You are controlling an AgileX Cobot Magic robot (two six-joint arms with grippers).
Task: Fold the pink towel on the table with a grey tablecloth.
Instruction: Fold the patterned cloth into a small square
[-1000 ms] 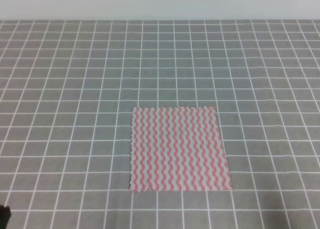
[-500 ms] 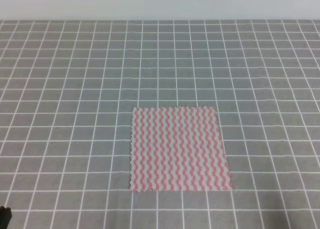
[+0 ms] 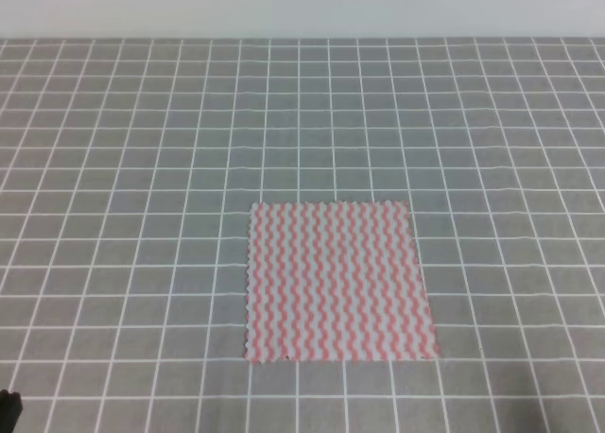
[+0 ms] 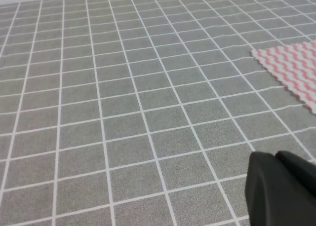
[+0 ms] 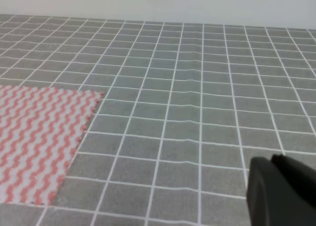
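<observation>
The pink towel [image 3: 338, 282] lies flat and spread out as one square on the table with a grey tablecloth [image 3: 142, 168], slightly right of centre and toward the front. Its corner shows at the right edge of the left wrist view [image 4: 294, 70], and its right part at the left of the right wrist view [image 5: 37, 137]. Of my left gripper [image 4: 281, 191] only a black piece shows, well away from the towel; a black tip [image 3: 8, 409] sits at the bottom-left corner of the high view. My right gripper [image 5: 282, 189] likewise shows only a black piece, to the right of the towel.
The white-lined grid cloth runs to a pale wall [image 3: 302, 8] at the back. Slight ripples cross the cloth [image 5: 197, 112] right of the towel. No other objects are in view.
The black tip at the bottom-left corner of the high view has sunk slightly toward the frame edge. The towel has not moved.
</observation>
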